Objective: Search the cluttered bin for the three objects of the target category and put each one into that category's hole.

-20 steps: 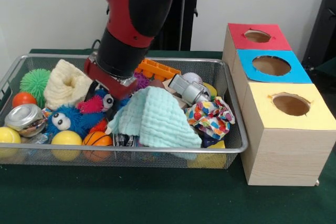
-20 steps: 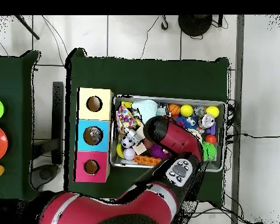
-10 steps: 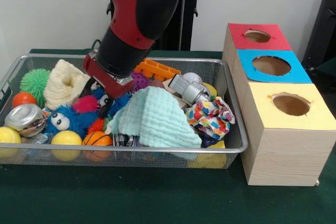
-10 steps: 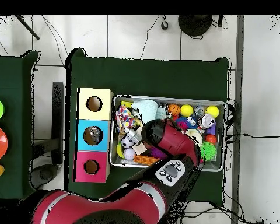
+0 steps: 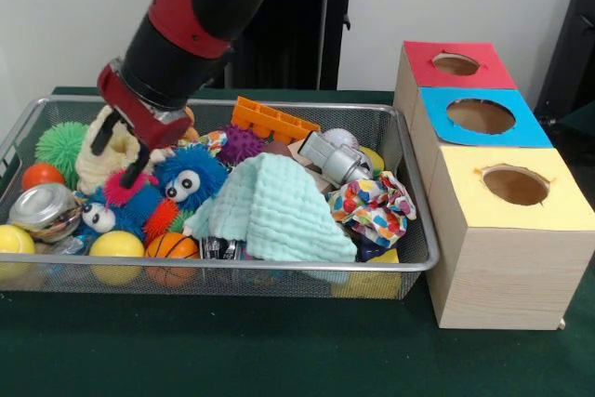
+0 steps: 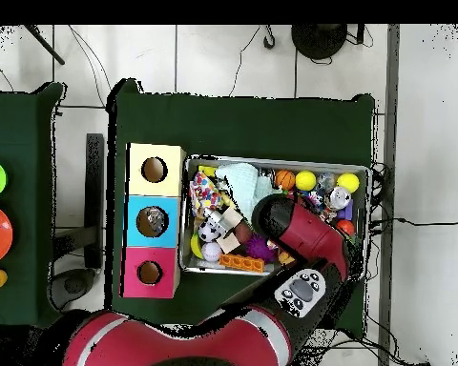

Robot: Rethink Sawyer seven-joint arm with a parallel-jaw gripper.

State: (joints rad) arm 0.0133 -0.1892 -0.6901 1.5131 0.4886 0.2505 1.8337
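My gripper (image 5: 117, 157) hangs open in the left part of the wire basket (image 5: 279, 267), over the cream knitted cloth (image 5: 98, 160). One black finger (image 5: 132, 170) points down at the pink tuft of a blue fuzzy toy with googly eyes (image 5: 186, 181); nothing is between the fingers. A mint cloth (image 5: 274, 211) and a spotted colourful cloth (image 5: 372, 202) lie to the right of it. Three boxes with holes stand beside the basket: red (image 5: 456, 64), blue (image 5: 479, 116), yellow (image 5: 516, 183). In the overhead view the arm (image 6: 304, 233) hides the gripper and much of the basket (image 6: 276, 162).
Packed into the basket are a green spiky ball (image 5: 60, 146), an orange ball (image 5: 42, 176), a metal-lidded jar (image 5: 42, 211), yellow balls (image 5: 116, 246), a small basketball (image 5: 172, 246), an orange brick (image 5: 270, 123), a purple spiky ball (image 5: 240, 144) and a grey toy (image 5: 330, 160).
The gripper has risen and moved left in the front view, from the basket's middle to above the cream cloth. The blue fuzzy toy now shows fully and has shifted.
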